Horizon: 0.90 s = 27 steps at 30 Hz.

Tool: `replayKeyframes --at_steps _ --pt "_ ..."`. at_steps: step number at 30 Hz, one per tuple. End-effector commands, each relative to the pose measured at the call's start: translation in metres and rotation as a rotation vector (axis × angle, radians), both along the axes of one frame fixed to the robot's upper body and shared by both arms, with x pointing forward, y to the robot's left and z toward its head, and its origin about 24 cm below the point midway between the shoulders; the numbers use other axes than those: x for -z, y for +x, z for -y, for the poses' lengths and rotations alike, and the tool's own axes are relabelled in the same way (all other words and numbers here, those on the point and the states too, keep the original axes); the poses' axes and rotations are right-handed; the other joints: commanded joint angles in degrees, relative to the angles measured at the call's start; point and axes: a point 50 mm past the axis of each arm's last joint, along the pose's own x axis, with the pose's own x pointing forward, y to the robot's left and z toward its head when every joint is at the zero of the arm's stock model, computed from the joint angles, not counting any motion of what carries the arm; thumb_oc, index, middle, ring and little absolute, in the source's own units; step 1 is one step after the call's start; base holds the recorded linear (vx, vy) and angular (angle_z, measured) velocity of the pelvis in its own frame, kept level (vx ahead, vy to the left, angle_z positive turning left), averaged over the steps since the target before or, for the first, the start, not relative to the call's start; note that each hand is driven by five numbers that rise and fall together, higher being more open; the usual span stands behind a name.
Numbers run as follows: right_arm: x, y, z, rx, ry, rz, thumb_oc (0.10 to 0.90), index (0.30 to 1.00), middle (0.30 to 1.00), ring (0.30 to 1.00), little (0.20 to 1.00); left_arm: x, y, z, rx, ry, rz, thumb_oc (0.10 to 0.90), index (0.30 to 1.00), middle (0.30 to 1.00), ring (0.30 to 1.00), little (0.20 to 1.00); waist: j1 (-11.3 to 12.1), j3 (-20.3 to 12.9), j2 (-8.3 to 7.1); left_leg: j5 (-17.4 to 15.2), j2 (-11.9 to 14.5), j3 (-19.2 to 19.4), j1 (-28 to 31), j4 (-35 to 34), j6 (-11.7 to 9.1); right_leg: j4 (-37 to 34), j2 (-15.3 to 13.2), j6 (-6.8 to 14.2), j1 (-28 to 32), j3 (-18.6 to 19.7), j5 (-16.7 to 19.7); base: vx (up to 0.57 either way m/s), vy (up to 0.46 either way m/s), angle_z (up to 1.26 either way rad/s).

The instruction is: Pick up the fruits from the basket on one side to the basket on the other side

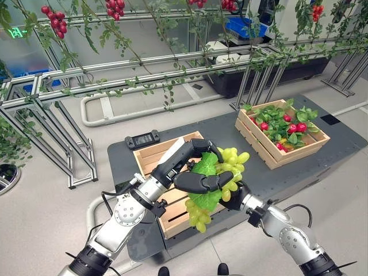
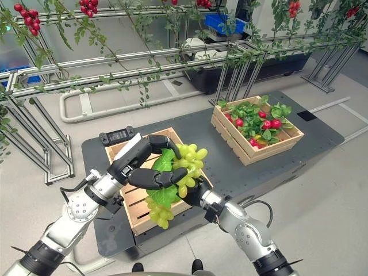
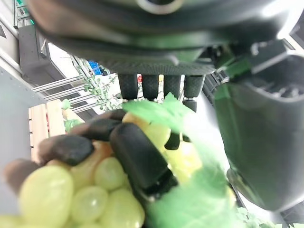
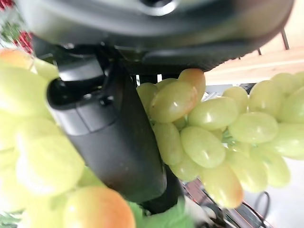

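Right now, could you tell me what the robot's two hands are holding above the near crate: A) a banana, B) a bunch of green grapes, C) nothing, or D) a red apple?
B: both the left hand and the right hand are curled round a bunch of green grapes with leaves, above the near crate.

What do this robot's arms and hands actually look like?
Both arms are silver-grey metal with rounded, disc-shaped joints and black cuffs near the bottom of the head views. The left hand and right hand are dark, with chunky segmented fingers and thumbs.
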Motion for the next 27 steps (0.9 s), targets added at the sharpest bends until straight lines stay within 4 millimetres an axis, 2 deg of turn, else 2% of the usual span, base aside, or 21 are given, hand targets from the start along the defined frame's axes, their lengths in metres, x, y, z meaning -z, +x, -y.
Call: replayKeyframes --at_steps 1,8,13,15,17,20,21,23,24,25,27 --pt "-0.046 0.016 0.011 0.141 0.211 0.2 0.4 0.3 0.3 0.3 0.3 -0.056 0.007 -0.013 -0.061 -0.171 0.297 0.8 0.9 0.9 0.9 0.9 0.44 -2.97 0.57 -7.03 -0.09 -2.4 1.89 0.46 0.91 0.33 -0.5 0.3 0.57 -2.54 -1.79 0.01 -0.069 -0.05" --pt "-0.038 0.02 0.025 0.226 0.203 0.158 0.4 0.3 0.3 0.3 0.3 -0.061 0.007 -0.031 -0.045 -0.335 0.224 0.8 0.9 0.9 0.9 0.9 0.33 -2.43 0.29 -6.54 0.33 -1.81 2.04 0.46 0.82 0.33 0.81 -0.46 -0.09 -1.02 -1.85 -0.01 -0.073 -0.07" --pt "-0.036 0.023 0.028 0.246 0.185 0.14 0.4 0.3 0.3 0.3 0.3 -0.061 0.009 -0.031 -0.028 -0.452 0.177 0.8 0.9 0.9 0.9 0.9 0.43 -2.21 0.11 -6.56 -0.49 -3.42 2.38 0.59 1.13 0.33 1.6 -0.81 0.03 0.85 -1.97 -0.02 0.009 -0.06" --pt "-0.036 0.024 0.028 0.241 0.174 0.142 0.4 0.3 0.3 0.3 0.3 -0.062 0.009 -0.03 -0.023 -0.503 0.164 0.8 0.9 0.9 0.9 0.9 1.05 -1.93 -0.43 -8.09 -2.28 -6.5 1.21 4.46 1.38 0.33 1.36 -0.9 -0.2 3.05 -1.47 -0.06 0.121 -0.28" --pt "-0.036 0.028 0.025 0.221 0.129 0.155 0.4 0.3 0.3 0.3 0.3 -0.062 0.008 -0.031 -0.01 -0.536 0.162 0.8 0.9 0.9 0.9 0.9 2.55 -0.78 -1.27 -11.95 -5.63 -12.98 -0.77 12.54 1.58 0.33 0.56 -0.67 0.61 6.56 -0.83 -0.1 0.225 -0.77" --pt "-0.039 0.03 0.018 0.172 0.126 0.158 0.4 0.3 0.3 0.3 0.3 -0.064 0.006 -0.032 0.022 -0.558 0.15 0.8 0.9 0.9 0.9 0.9 4.28 0.27 -1.97 -13.3 -10.28 -19.96 -3.48 20.3 2.23 0.33 -0.16 -0.08 0.09 11.2 1.04 -0.17 0.316 -1.08" --pt "-0.04 0.031 0.018 0.173 0.132 0.169 0.4 0.3 0.3 0.3 0.3 -0.064 0.006 -0.032 0.071 -0.569 0.129 0.8 0.9 0.9 0.9 0.9 4.31 0.49 -1.96 -14.84 -11.27 -20.0 -3.03 20.01 3.0 0.52 -0.82 0.47 -0.81 12.62 2.02 -0.24 0.478 -1.61" --pt "-0.04 0.033 0.018 0.18 0.145 0.175 0.4 0.3 0.3 0.3 0.3 -0.064 0.009 -0.029 0.118 -0.582 0.103 0.8 0.9 0.9 0.9 0.9 3.77 0.59 -1.53 -15.75 -11.34 -18.6 -1.82 18.06 3.81 1.02 -1.78 1.49 -2.52 13.07 3.06 -0.17 0.335 -1.52" --pt "-0.04 0.033 0.017 0.183 0.167 0.177 0.4 0.3 0.3 0.3 0.3 -0.063 0.011 -0.024 0.156 -0.588 0.082 0.8 0.9 0.9 0.9 0.9 3.22 0.67 -1.22 -16.15 -11.56 -18.26 -0.85 16.5 4.43 1.76 -2.61 2.49 -4.35 13.39 3.94 -0.24 0.421 -0.88" --pt "-0.036 0.034 0.016 0.182 0.194 0.172 0.4 0.3 0.3 0.3 0.3 -0.062 0.014 -0.017 0.22 -0.588 0.049 0.8 0.9 0.9 0.9 0.9 2.67 0.68 -1.03 -16.09 -12.64 -18.2 0.02 14.21 5.14 2.31 -4.58 3.91 -7.68 13.85 6.07 -0.28 0.473 -0.6" --pt "-0.034 0.033 0.018 0.192 0.222 0.153 0.4 0.3 0.3 0.3 0.3 -0.059 0.016 -0.01 0.284 -0.577 0.014 0.8 0.9 0.9 0.9 0.9 2.03 0.95 0.01 -15.86 -12.92 -17.02 1.0 12.53 4.81 0.45 -6.75 4.34 -10.08 12.15 7.86 -0.23 0.379 -0.46"
